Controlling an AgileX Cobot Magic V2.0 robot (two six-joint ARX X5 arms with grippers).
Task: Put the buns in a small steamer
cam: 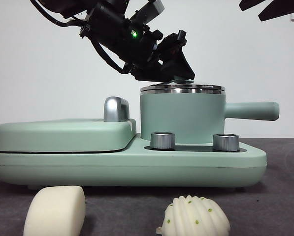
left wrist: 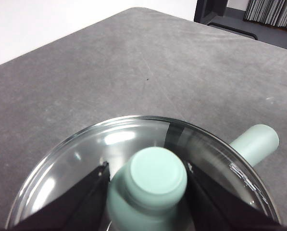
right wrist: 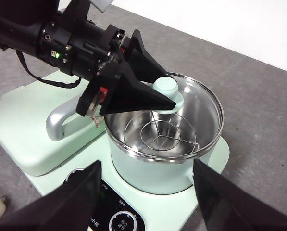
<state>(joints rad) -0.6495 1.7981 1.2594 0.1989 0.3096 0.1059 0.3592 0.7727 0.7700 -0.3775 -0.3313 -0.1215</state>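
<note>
Left tool (left wrist: pixel 145 180): jaws part open around lid knob (left wrist: pixel 153 175).
Right tool (right wrist: pixel 145 192): open, empty.
Risk: glass lid (right wrist: pixel 201 108) slips, strikes steamer (cam: pixel 181 118) rim.

Left gripper (right wrist: pixel 166 95): matte black, wedge-shaped jaws, black cables, green indicator light, small red part, possibly label. Right gripper (right wrist: pixel 145 192): black wedge jaws.
</note>
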